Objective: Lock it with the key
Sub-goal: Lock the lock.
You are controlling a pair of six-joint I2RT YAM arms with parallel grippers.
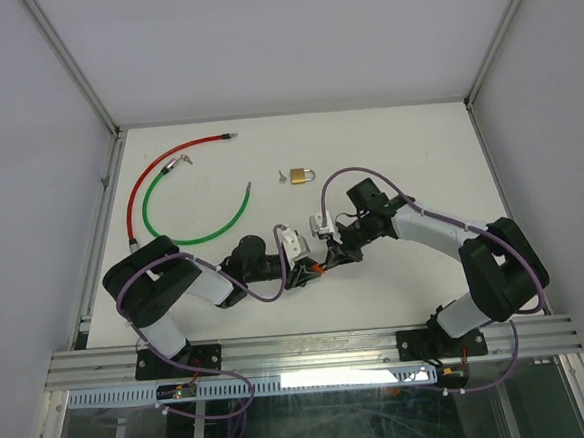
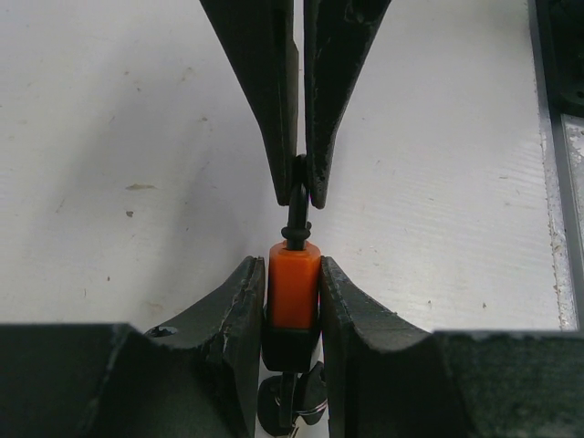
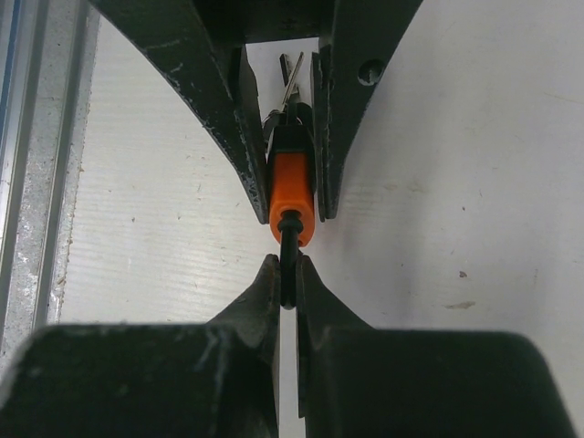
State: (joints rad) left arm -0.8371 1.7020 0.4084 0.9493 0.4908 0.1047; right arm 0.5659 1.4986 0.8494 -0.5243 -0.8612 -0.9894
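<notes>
A small lock with an orange and black body point(image 2: 293, 287) point(image 3: 292, 192) hangs above the table between both grippers, near the table's middle point(image 1: 321, 268). My left gripper point(image 2: 292, 283) is shut on the sides of its body. A thin black shackle point(image 2: 297, 214) sticks out of the orange end, and my right gripper point(image 3: 288, 278) is shut on that loop. At the lock's black end sits a black-headed key on a ring point(image 2: 306, 397); its silver metal point(image 3: 292, 78) shows past the left fingers. Whether the key is in the keyhole I cannot tell.
A brass padlock point(image 1: 303, 174) with a small key point(image 1: 282, 177) beside it lies farther back on the white table. A red cable point(image 1: 159, 173) and a green cable point(image 1: 197, 226) curve at the back left. Metal frame rails point(image 1: 102, 232) edge the table.
</notes>
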